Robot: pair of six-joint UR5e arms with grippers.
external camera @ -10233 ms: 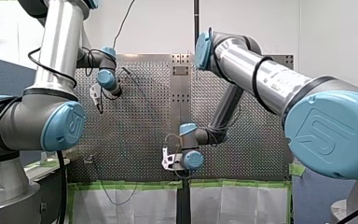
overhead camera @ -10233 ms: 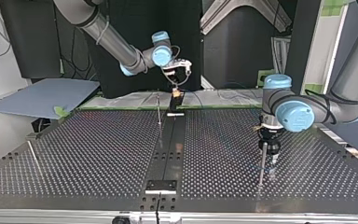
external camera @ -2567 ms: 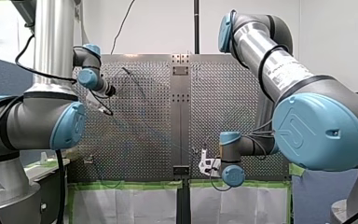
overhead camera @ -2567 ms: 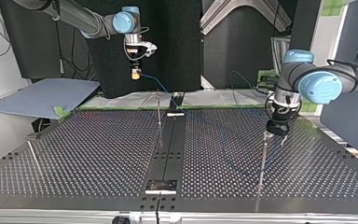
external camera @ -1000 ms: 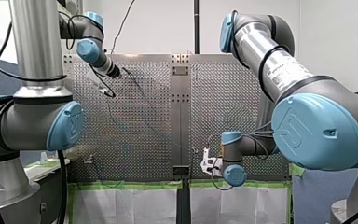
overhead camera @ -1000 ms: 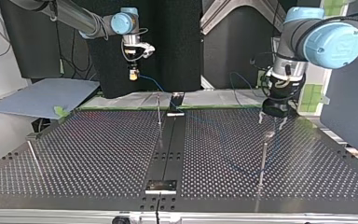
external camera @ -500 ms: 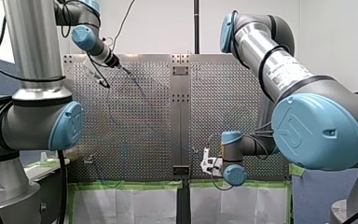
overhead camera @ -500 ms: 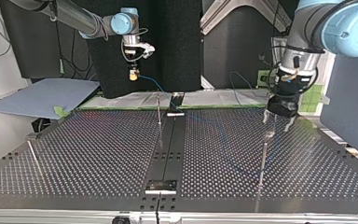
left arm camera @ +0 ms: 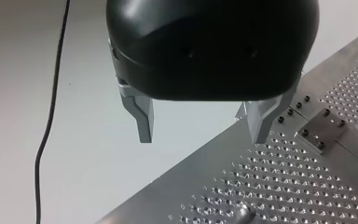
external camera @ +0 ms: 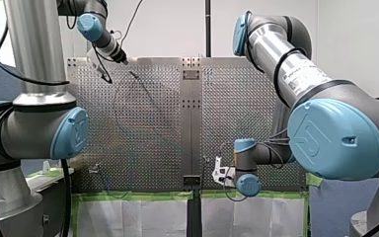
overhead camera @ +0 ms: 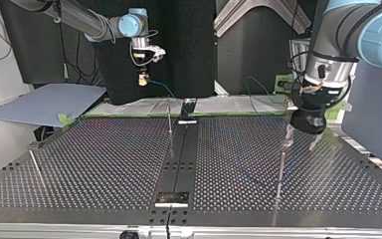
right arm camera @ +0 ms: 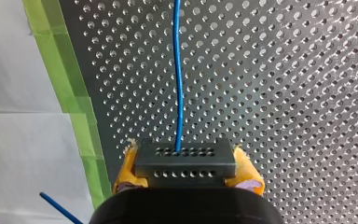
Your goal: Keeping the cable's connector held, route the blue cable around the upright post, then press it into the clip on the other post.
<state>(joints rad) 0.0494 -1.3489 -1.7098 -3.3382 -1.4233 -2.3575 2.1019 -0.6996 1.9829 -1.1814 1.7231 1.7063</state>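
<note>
At the top view's left, my right gripper (overhead camera: pixel 142 79) hangs high over the table's far edge. Its yellow pads pinch the black connector (right arm camera: pixel 185 163). The blue cable (overhead camera: pixel 161 88) drops from it toward the thin post (overhead camera: pixel 169 119) in the middle, then runs faintly rightward across the table (overhead camera: pixel 79 164). There my left gripper (overhead camera: pixel 301 137) hovers just above the taller post (overhead camera: pixel 280 169), fingers spread and empty. I judge the routing step is in hand; whether the cable sits in a clip I cannot tell. Next, the free gripper likely needs to take the slack cable without tugging the connector.
</note>
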